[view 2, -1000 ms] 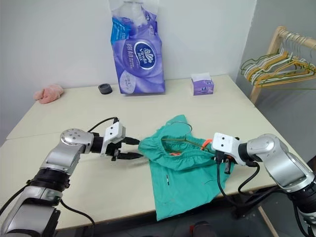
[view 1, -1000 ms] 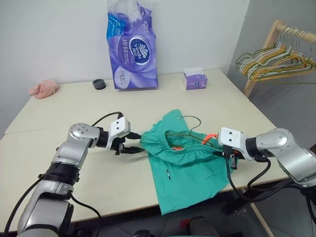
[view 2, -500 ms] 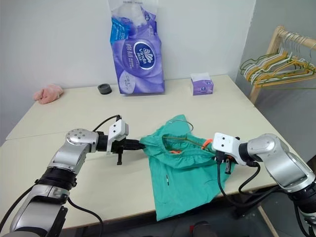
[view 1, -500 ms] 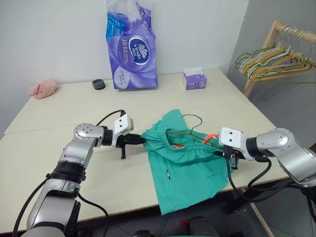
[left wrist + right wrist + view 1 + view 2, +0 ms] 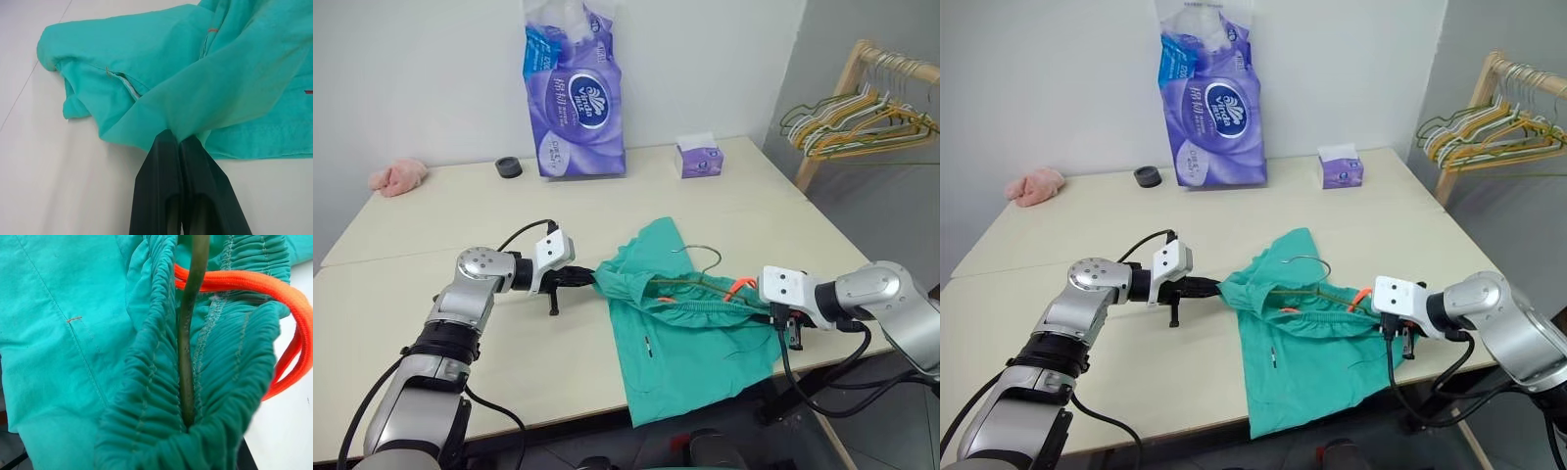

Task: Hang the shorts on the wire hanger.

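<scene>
Shorts [image 5: 690,328] lie on the near right part of the table [image 5: 460,211], one leg hanging over the front edge. The waistband is stretched in a line between the two grippers.

Left gripper [image 5: 591,279] — fingers pressed together, pinching a fold of the teal cloth at the left end of the waistband. In the left wrist view the two black fingers [image 5: 161,166] meet with the fabric drawn taut from between them.

Right gripper [image 5: 787,328] — closed at the right end of the waistband, near the table's edge; the wrist view shows gathered elastic bunched around the hanger wire right in front of it.

Wire hanger [image 5: 700,257] sits inside the waistband, its hook sticking up out of the top edge of the shorts, the wire running along the waist opening. Orange drawstring [image 5: 254,284] loops out beside the wire, touching it.

Far side of the table: purple tissue pack [image 5: 576,93], small tissue box [image 5: 699,156], black ring [image 5: 509,167], pink cloth [image 5: 397,175]. Rack with hangers [image 5: 862,117] stands off to the right.
</scene>
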